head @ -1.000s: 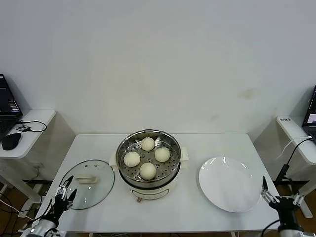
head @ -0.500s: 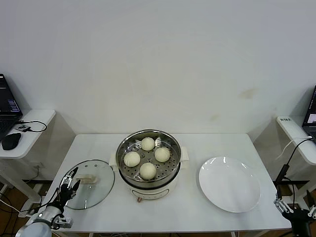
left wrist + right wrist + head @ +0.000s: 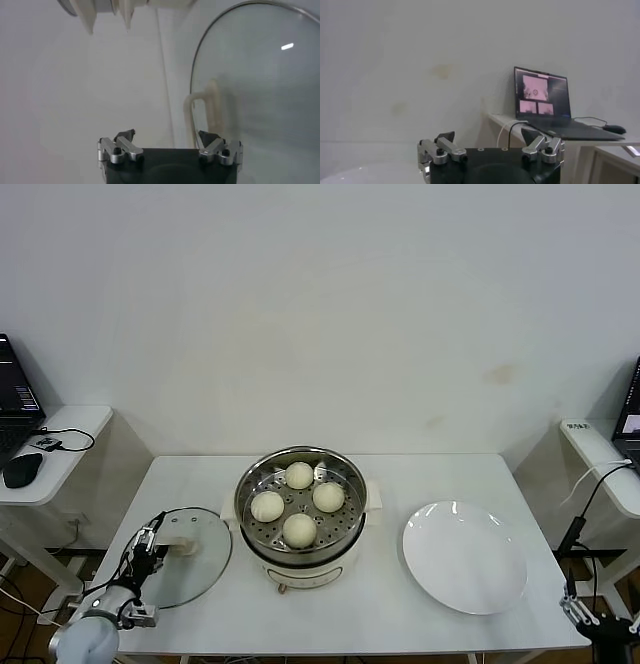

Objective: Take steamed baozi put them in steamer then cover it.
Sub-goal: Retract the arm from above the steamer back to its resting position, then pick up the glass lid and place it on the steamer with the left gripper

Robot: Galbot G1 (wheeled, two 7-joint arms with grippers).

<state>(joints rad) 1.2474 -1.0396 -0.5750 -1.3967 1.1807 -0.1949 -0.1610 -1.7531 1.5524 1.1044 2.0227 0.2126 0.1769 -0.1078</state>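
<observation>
Four cream-white baozi (image 3: 298, 529) lie on the perforated tray inside the steel steamer (image 3: 252, 544) at the table's middle. The steamer is uncovered. Its round glass lid (image 3: 195, 568) lies flat on the table to the steamer's left, with a cream handle (image 3: 179, 543) on top. My left gripper (image 3: 147, 550) is open at the lid's left rim, close to the handle. In the left wrist view the lid (image 3: 260, 85) and its handle (image 3: 202, 107) lie just ahead of the open gripper (image 3: 166, 135). My right gripper (image 3: 590, 616) is held up in the air off the table's front right corner, open and empty (image 3: 488, 136).
An empty white plate (image 3: 465, 557) lies right of the steamer. Side tables stand at both sides, the left with a laptop and mouse (image 3: 22, 469), the right with a laptop (image 3: 542, 97) and cables.
My left gripper has moved forward and right from the table's front left corner to the lid's rim. My right gripper has moved back and right, away from the plate.
</observation>
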